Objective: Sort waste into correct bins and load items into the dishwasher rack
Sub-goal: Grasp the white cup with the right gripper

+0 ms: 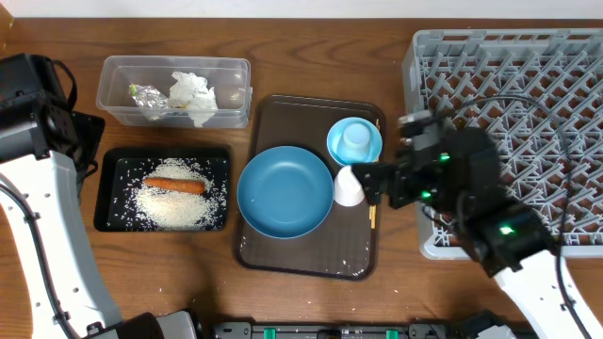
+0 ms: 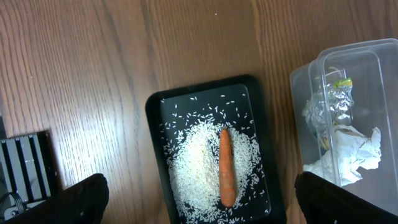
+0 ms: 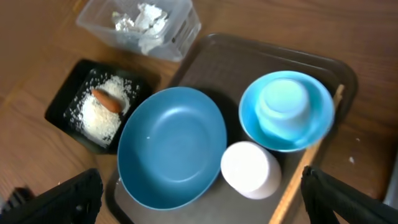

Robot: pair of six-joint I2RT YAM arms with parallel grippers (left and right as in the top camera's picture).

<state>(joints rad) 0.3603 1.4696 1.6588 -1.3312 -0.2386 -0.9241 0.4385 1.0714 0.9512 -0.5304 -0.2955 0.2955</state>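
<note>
Grey lattice fills the right of the overhead view, yet the rack (image 1: pixel 528 75) is cut off by the right edge, and the right arm lies across its lower left corner, hiding the pegs there. The right gripper (image 3: pixel 202 180) is spread wide with nothing between its fingers, hanging over the brown serving tray (image 1: pixel 311 113). Only two dark fingertips show at the bottom corners of its soft, blurred wrist view. On that tray sit the dark-blue bowl (image 1: pixel 285 191), the white cup (image 1: pixel 348 186) just beside its right rim, and the light-blue bowl (image 1: pixel 336 151), which holds a light-blue cup. The chopsticks (image 3: pixel 300 168) run along the tray's right rim. Their lower end is lost at the frame edge, and from overhead the arm covers most of them. The left gripper (image 2: pixel 199 186) is likewise spread and empty above the black tray (image 1: pixel 108 168), where the carrot (image 1: pixel 173 185) lies on a heap of rice (image 1: pixel 179 209). A few grains also lie on the brown tray's near edge. The clear tub (image 1: pixel 118 85), beside the black tray on the table (image 1: pixel 311 38), holds the wrapper (image 1: pixel 146 97) and the napkin (image 1: pixel 193 94). The left wrist view cuts the tub off at the right. From overhead the left arm's fingers cannot be made out.
</note>
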